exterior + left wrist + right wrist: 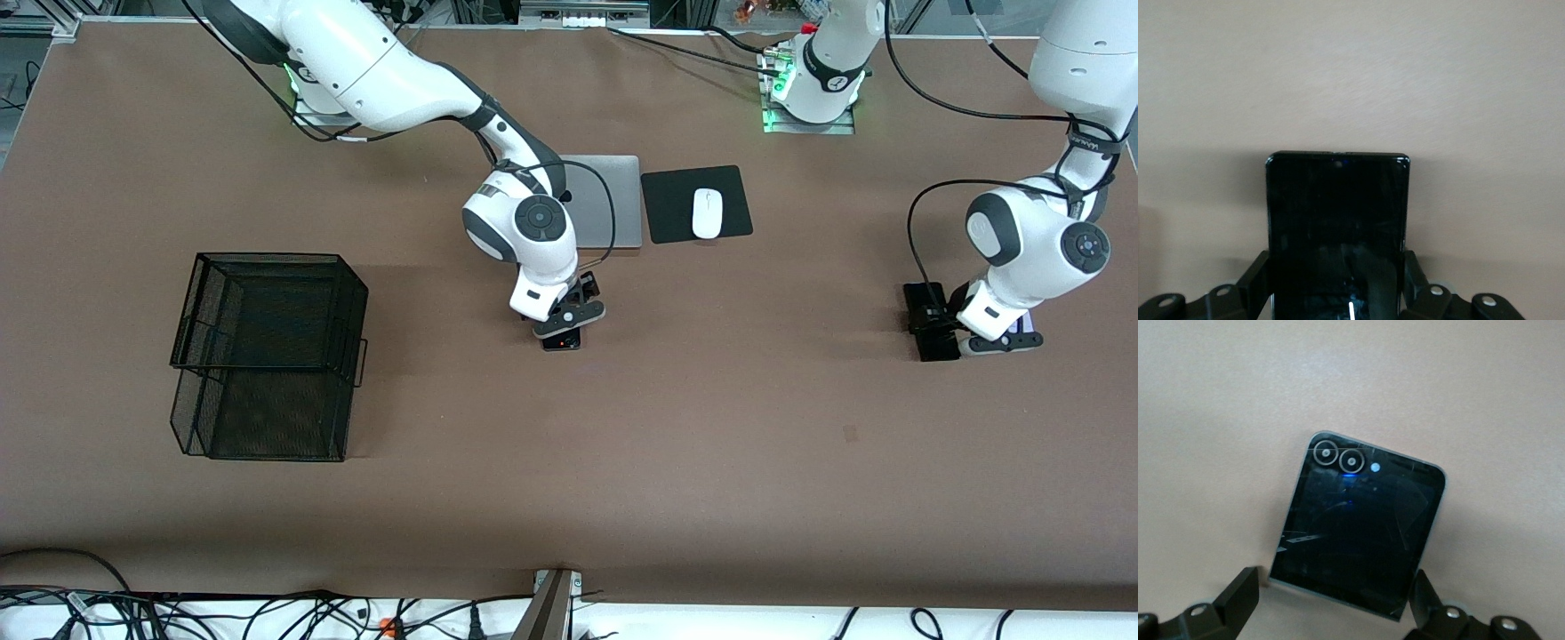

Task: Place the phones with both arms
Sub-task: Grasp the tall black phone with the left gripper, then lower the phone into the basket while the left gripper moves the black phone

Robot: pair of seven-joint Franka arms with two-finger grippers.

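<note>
The long slim black phone [929, 338] lies at the left arm's end of the table. My left gripper [941, 316] is low over it. In the left wrist view the fingers [1258, 275] are closing on both long edges of this phone [1337, 207], with the gripper [1337, 261] around its near end. A sliver of the lavender-white phone [1031, 321] shows under the left hand. The small squarish black phone [562, 340] lies mid-table under my right gripper [569, 320]. In the right wrist view the gripper [1333, 581] is open, and the fingers [1238, 600] flank the near edge of the phone [1361, 520] without touching.
A black wire-mesh basket [267, 356] stands toward the right arm's end of the table. A silver laptop [613, 200] and a white mouse [707, 213] on a black pad [667, 209] lie near the arms' bases.
</note>
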